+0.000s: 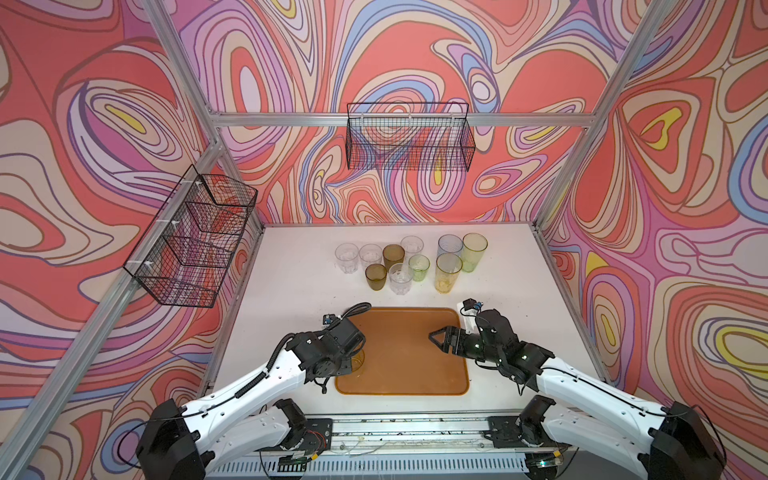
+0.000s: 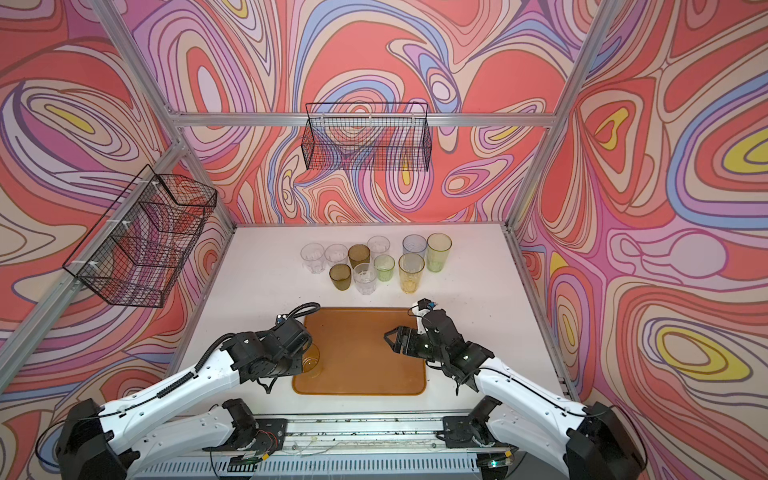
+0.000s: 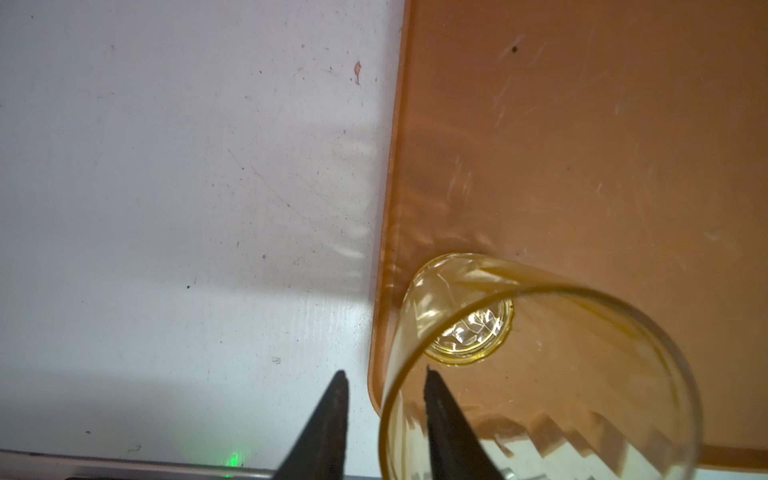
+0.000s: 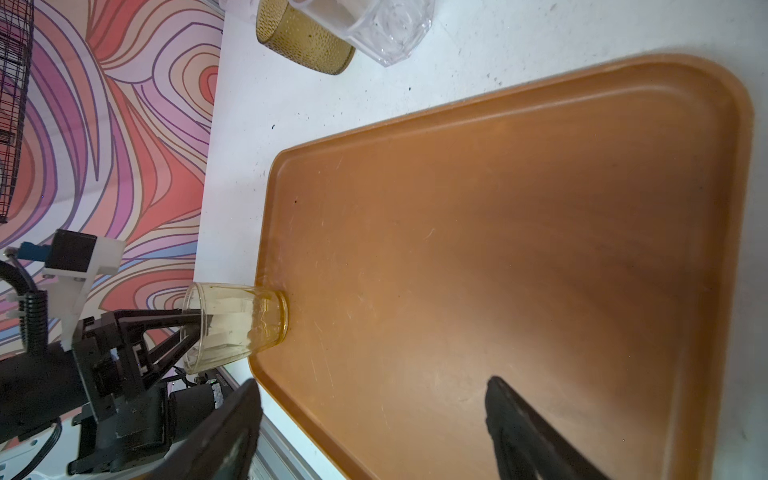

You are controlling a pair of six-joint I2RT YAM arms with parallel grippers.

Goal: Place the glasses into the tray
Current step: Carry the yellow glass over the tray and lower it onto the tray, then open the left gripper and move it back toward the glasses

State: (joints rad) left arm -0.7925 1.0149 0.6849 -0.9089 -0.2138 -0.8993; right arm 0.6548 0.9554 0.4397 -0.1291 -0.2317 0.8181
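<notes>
One amber glass (image 4: 237, 324) stands at the left edge of the tray (image 1: 415, 374), with the left gripper (image 3: 384, 370) parted around its wall. Ten glasses (image 1: 401, 276) wait above it, and the right gripper (image 4: 374, 381) is spread wide and empty.

The flat orange-brown rectangular tray (image 4: 540, 249) is seen as matt, scratched plastic. The see-through amber tumbler (image 4: 237, 324) is found glossy, the white surface (image 3: 166, 208) matt.

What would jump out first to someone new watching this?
One yellowish tumbler stands alone at the left edge of the tray, the left gripper straddling its rim. Ten more glasses cluster on the table beyond the tray. The right gripper hovers open above the tray, empty.
</notes>
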